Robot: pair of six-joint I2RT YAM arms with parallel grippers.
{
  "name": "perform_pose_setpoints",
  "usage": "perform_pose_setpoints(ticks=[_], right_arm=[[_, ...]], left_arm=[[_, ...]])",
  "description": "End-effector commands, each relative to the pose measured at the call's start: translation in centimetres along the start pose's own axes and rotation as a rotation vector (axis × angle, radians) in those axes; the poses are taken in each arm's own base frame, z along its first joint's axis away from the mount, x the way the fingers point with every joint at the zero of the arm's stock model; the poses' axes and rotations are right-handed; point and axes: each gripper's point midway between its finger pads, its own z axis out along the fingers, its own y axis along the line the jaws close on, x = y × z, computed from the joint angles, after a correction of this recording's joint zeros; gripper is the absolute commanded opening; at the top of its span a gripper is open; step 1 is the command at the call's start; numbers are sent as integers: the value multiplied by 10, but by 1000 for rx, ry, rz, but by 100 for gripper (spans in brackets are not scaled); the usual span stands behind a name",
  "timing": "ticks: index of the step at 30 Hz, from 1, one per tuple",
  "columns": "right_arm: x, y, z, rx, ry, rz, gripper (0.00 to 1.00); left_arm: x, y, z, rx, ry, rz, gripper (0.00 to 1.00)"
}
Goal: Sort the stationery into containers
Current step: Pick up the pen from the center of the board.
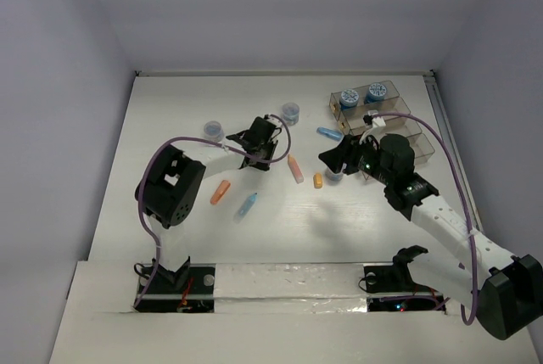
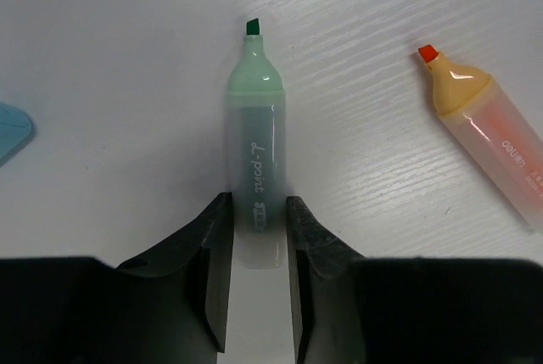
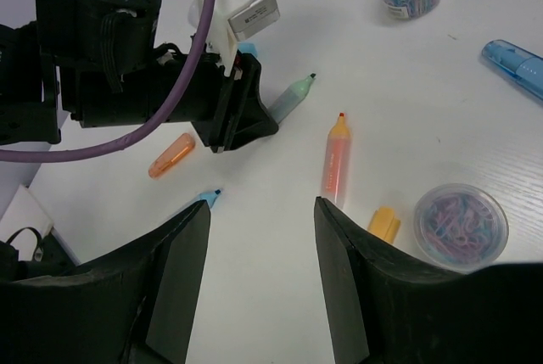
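Tightly around the frosted, chisel-tipped green stick (image 2: 254, 126), black fingers (image 2: 208, 262) of the left tool (image 2: 257, 204); right tool (image 3: 260, 211) spread.

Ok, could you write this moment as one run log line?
left tool: shut on green highlighter, on table | right tool: open, empty | orange highlighter: loose on table
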Motion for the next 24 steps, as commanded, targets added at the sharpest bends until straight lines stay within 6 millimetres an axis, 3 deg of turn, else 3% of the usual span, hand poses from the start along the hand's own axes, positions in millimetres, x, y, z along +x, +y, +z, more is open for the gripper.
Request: perform_pose_setpoints(ticks=[1,3,7,11,12,14,17,20,21,22,24], right_arm=[[-9,8,-2,-28,-43,-32,59],[-9,7,-2,-26,-44,-32,60],[-8,6,0,-25,-39,-29,65],[-5,4,3,-23,-28,-27,70],[-5,4,4,-24,-27,-27,71],[-4,8,5,-45,-18,-30,71],[-1,14,8,-87,-6,-27,71],[3,24,15,-132,20,-12,71],[5,27,18,-140,31,-11,71],[20,35,26,-158,77,-14,71],[22,48,40,-161,93,-31,70]], left_arm=[[8,1,1,-5,44,-10,14],[2,3,-5,-20,23,-14,0],[-14,7,-23,-34,-40,-31,0],[-45,3,-64,2,-160,-78,0],[-62,3,-88,16,-235,-92,0],[-74,5,-114,24,-304,-118,0],[-100,19,-182,36,-479,-176,0],[-105,31,-219,31,-565,-216,0],[-109,33,-245,45,-626,-227,0],[-109,38,-256,39,-650,-240,0],[-110,45,-288,47,-730,-260,0]])
